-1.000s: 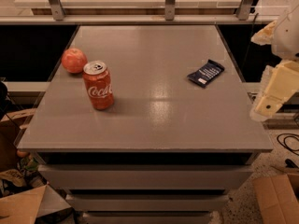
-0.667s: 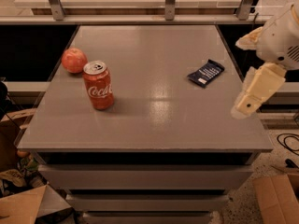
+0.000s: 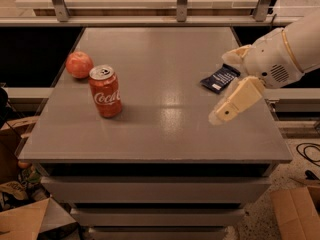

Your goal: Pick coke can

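The coke can [image 3: 105, 91] is seen upright on the table's [image 3: 165, 134] left, the gripper [image 3: 221, 116] held above its right, jaws open.

The grey table [image 3: 165, 134] carries 3 things on its flat top. The coke can [image 3: 105, 91] stands upright near the left edge, about midway between the front and far edges. The red apple [image 3: 79, 64] lies just beside it, closer to the far-left corner and apart from the can. A dark blue packet [image 3: 218, 79] lies flat near the right edge. The gripper [image 3: 222, 115] hangs over the table's right side, just in front of the packet.
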Controlling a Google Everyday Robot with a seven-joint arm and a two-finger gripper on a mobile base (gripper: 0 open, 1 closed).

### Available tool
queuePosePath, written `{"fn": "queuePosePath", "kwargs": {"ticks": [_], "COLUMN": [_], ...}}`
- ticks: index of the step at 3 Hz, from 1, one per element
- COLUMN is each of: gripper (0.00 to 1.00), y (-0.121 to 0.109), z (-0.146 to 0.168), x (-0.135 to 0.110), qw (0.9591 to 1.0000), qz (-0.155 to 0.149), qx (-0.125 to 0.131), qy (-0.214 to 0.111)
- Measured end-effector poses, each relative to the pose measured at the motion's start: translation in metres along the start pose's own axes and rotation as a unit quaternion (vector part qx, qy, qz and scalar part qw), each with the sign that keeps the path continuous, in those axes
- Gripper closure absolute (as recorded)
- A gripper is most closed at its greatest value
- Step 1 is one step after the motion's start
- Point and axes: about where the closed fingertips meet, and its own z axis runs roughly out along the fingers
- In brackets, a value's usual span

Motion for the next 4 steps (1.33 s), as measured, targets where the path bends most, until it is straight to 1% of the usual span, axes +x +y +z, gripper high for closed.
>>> {"fn": "queuePosePath", "kwargs": {"ticks": [1, 2, 3, 4], "gripper": [0.0, 0.0, 0.0, 0.0], "y": [0.0, 0.003, 0.004, 0.005], "z": [0.0, 0.018, 0.053, 0.089], "x": [0.0, -0.001, -0.01, -0.025], "qw": [1.0, 0.9997, 0.997, 0.9905], "qz": [0.0, 0.002, 0.0, -0.003], "qx": [0.0, -0.014, -0.036, -0.045], "qy": [0.001, -0.022, -0.069, -0.13]}}
